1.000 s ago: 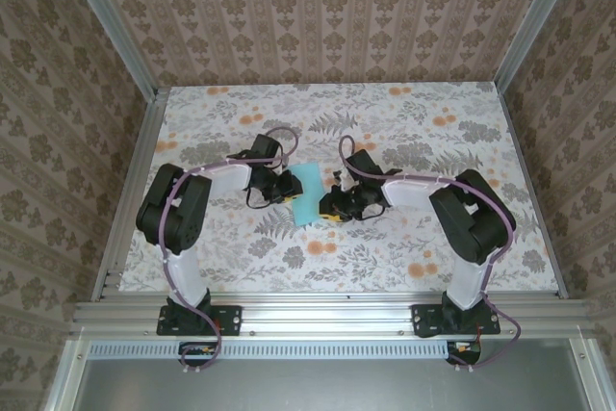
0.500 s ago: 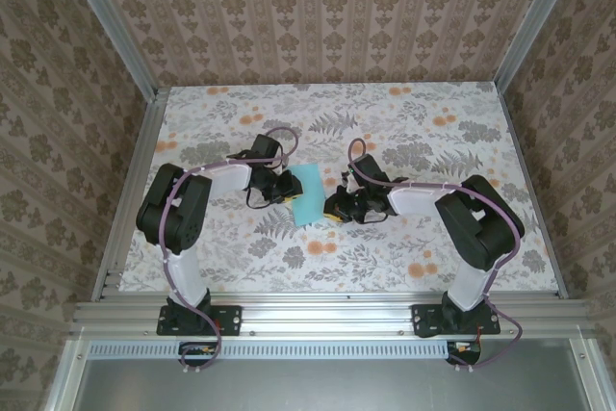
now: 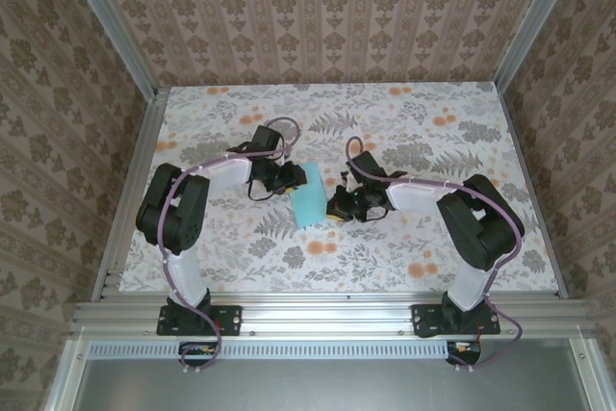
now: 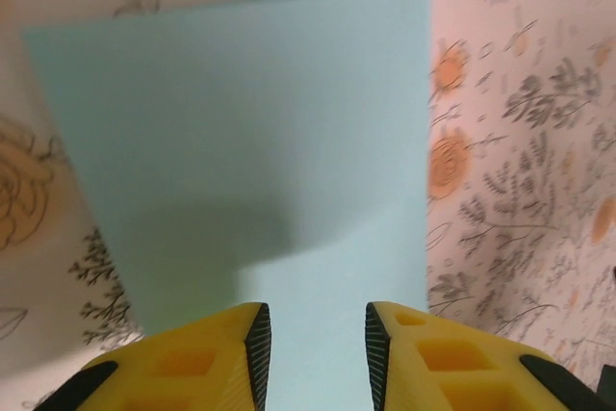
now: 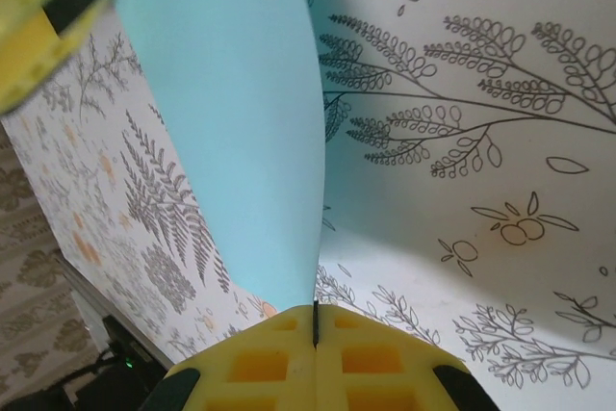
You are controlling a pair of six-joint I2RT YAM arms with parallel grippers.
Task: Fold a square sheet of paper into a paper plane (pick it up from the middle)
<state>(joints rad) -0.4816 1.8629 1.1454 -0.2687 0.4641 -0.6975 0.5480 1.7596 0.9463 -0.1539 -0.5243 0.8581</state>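
The turquoise-blue sheet of paper (image 3: 310,195) sits mid-table between both arms and looks like an upright oblong from above. My right gripper (image 3: 333,207) is shut on the sheet's right edge. In the right wrist view the paper (image 5: 226,113) rises edge-on from the closed yellow fingertips (image 5: 316,317), lifted off the tabletop on that side. My left gripper (image 3: 288,180) is at the sheet's left edge. Its yellow fingers (image 4: 207,358) stand open, with the paper (image 4: 260,132) spread flat beyond and between them (image 4: 318,353). No plane shape is visible.
The floral tabletop (image 3: 414,132) extends around the sheet to the far edge. Aluminium rails (image 3: 135,170) and patterned walls close in the left, right and back sides. The other arm's yellow finger (image 5: 38,16) shows at the top left of the right wrist view.
My left gripper has shifted slightly away. The right gripper has closed on the paper's edge; the sheet is in about the same place.
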